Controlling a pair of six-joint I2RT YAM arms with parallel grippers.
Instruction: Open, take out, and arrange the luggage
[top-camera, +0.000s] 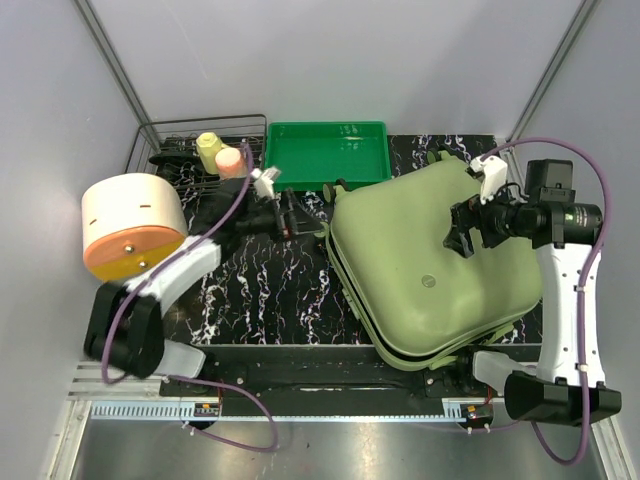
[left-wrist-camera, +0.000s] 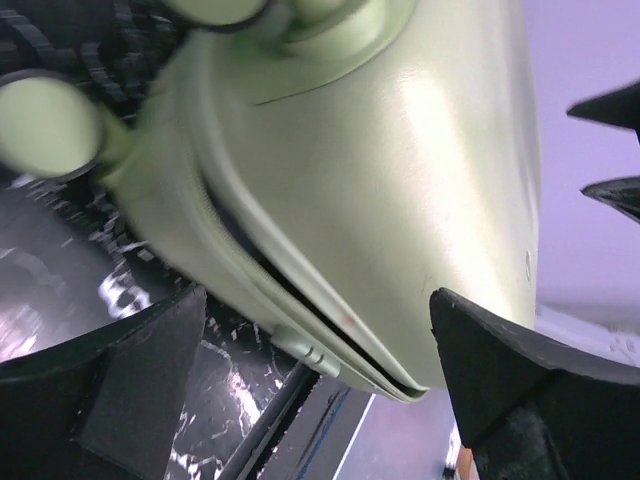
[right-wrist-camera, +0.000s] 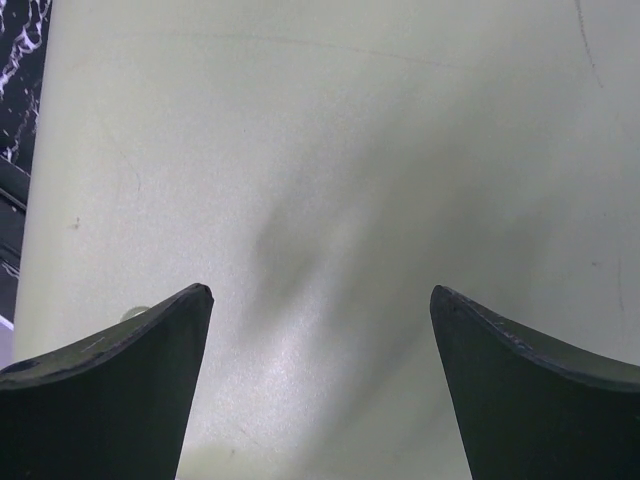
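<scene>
**Overhead view.** The luggage (top-camera: 430, 265), a pale olive-green hard-shell suitcase, lies flat on the right half of the dark marbled table (top-camera: 270, 290). Its broad shell faces up and its two halves are together. The right claw (top-camera: 460, 235) hangs over the upper right part of the shell. The left claw (top-camera: 290, 215) points at the suitcase's upper left corner, just beside it. Along the far edge stands a bright green tray (top-camera: 330, 150), near the suitcase's far corner. To its left, a black wire rack (top-camera: 190, 150) holds a pale yellow bottle (top-camera: 208, 150) and a pink item (top-camera: 230, 160). A round cream-and-orange container (top-camera: 130, 225) sits at the far left.

**Left wrist view.** The left claw (left-wrist-camera: 318, 295) stands wide, its black fingers (left-wrist-camera: 110, 390) on either side of the suitcase's corner and holding nothing. A green wheel (left-wrist-camera: 50, 125) shows at upper left. The zip rim (left-wrist-camera: 300, 300) runs as a thin dark line between the halves, and a pale pull tab (left-wrist-camera: 305, 350) projects from it.

**Right wrist view.** The right claw (right-wrist-camera: 320, 290) is also spread wide and grips nothing. The smooth shell (right-wrist-camera: 330, 150) fills the frame beneath it. Whether the fingertips (right-wrist-camera: 150, 340) touch the shell cannot be told.
</scene>
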